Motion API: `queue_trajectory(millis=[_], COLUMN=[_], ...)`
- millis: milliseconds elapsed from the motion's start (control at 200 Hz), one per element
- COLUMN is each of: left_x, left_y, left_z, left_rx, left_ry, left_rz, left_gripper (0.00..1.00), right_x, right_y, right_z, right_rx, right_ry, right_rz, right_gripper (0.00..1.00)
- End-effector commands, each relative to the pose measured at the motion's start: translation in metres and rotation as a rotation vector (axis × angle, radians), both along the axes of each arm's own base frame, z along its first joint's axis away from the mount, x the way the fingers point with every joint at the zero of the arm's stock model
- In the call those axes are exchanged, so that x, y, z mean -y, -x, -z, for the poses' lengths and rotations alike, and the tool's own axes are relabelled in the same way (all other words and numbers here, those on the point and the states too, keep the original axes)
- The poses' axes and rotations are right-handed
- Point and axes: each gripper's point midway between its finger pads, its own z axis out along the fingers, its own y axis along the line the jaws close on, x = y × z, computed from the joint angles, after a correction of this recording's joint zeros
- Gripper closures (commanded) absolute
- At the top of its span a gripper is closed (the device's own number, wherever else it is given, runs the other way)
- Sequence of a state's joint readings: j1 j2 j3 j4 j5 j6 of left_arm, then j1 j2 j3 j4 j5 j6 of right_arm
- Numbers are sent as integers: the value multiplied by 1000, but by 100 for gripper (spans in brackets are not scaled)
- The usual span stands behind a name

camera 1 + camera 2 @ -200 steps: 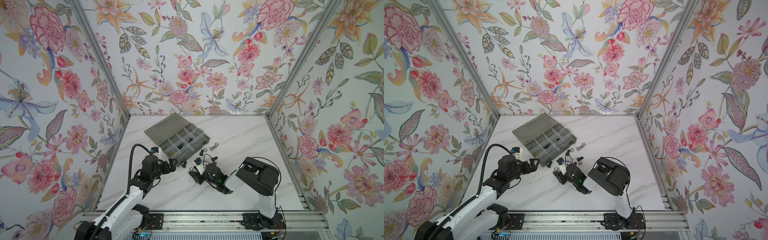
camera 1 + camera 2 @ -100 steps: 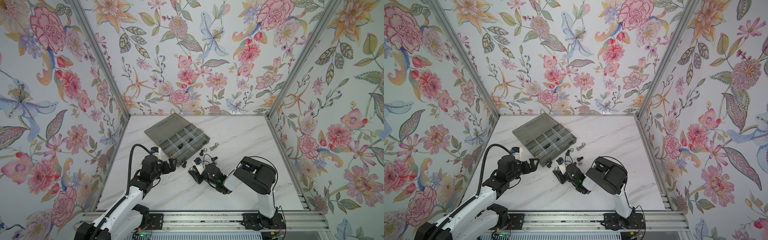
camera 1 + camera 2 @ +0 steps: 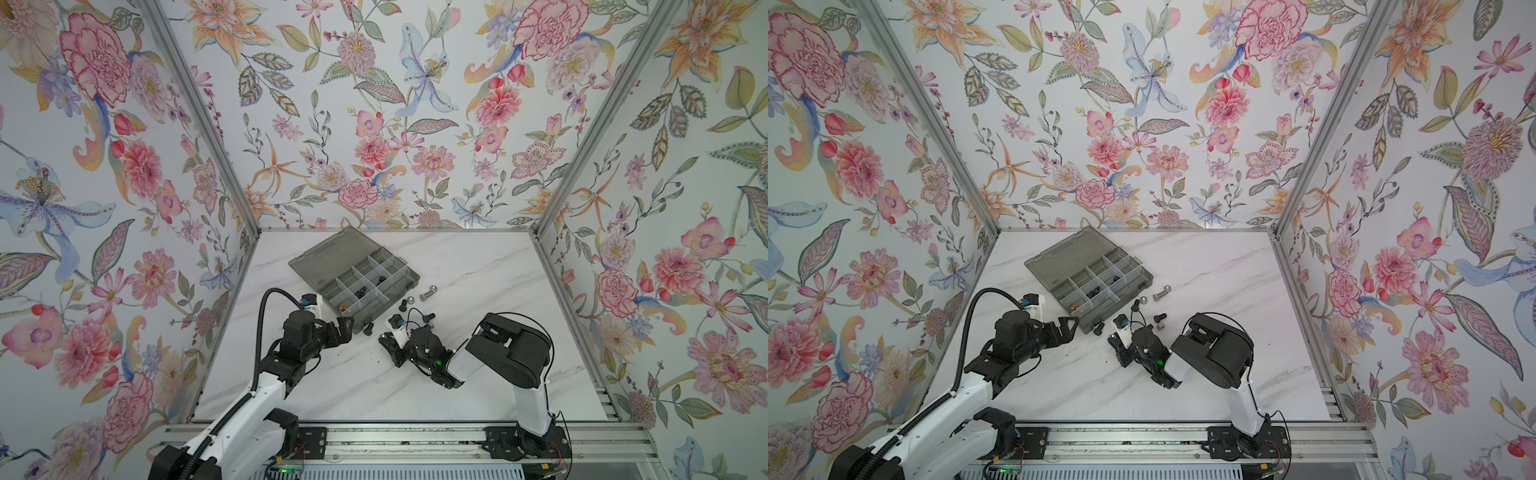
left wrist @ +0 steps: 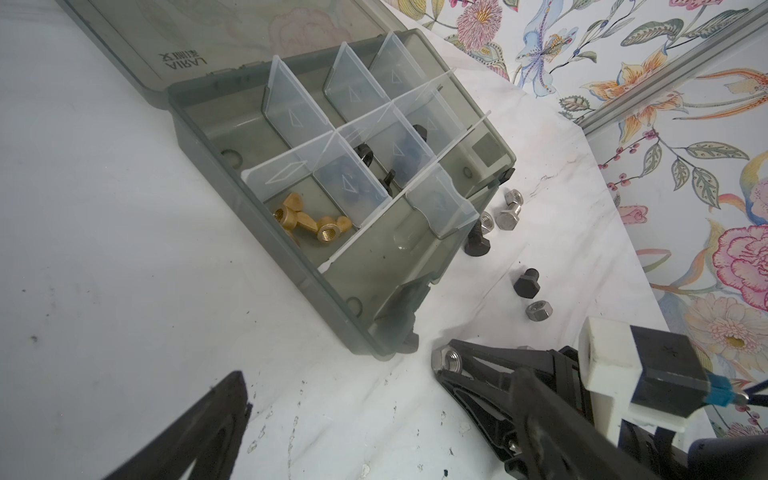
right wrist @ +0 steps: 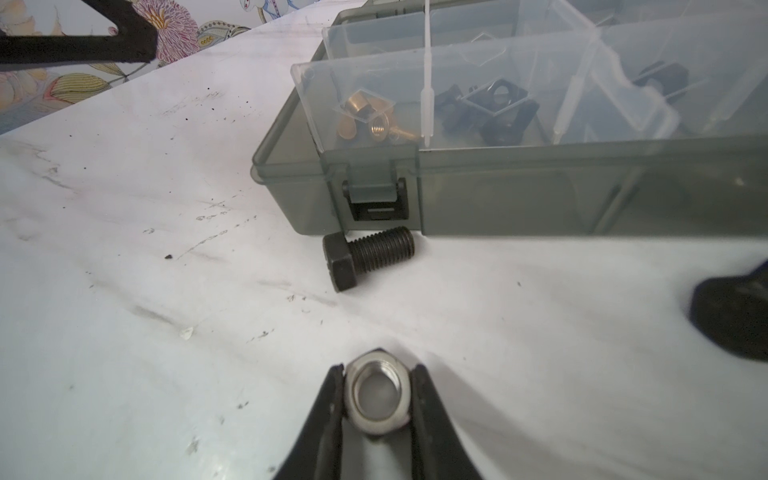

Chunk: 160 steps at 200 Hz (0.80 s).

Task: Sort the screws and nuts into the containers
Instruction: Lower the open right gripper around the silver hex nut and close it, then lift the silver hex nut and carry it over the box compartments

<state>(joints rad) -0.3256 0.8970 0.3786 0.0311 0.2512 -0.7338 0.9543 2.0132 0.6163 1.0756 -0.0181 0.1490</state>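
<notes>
Nut (image 5: 376, 401) report: it's the silver hex one, pinched by its flats between the two fingers of my right gripper (image 5: 377, 370). It's low over the marble table (image 3: 478, 270), just near of the grey organizer box (image 5: 540, 187). Can't tell if it's touching the table or lifted. A black bolt (image 5: 365, 257) lies on its side against the box's near wall by the latch. Brass wing nuts (image 4: 311, 220) sit in the compartment at the box's near-left end. My left gripper (image 3: 346, 330) hangs just beside that end, fingers spread wide apart.
</notes>
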Motion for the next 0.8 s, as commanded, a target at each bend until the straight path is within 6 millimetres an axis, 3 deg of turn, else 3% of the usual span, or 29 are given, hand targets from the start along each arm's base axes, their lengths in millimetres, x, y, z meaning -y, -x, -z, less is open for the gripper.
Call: queue_trajectory(millis=[0,235,390,590,796], left_x=[-4,-4,-3,-3,0], left_y=[-4,-3,-3,-4,-3], left_z=[-7,-7,-8,-8,-7], left_rx=[24,23,27,28,27], left_ry=[0,2,5,19,39], left_rz=[-20,-17,-15,-18,-8], left_gripper=[1,1,0,1,1], right_x=[7,14,22,35,39], right_y=[8,0,-13,-49,-98], right_z=[8,-26,-64,-108,-131], right_rx=[-42,-17,21,90,127], right_ry=[50,-12,-63,-70,-45], right_rz=[-12,-14,-14,-10,-3], right_gripper=[88,95,97,99,99])
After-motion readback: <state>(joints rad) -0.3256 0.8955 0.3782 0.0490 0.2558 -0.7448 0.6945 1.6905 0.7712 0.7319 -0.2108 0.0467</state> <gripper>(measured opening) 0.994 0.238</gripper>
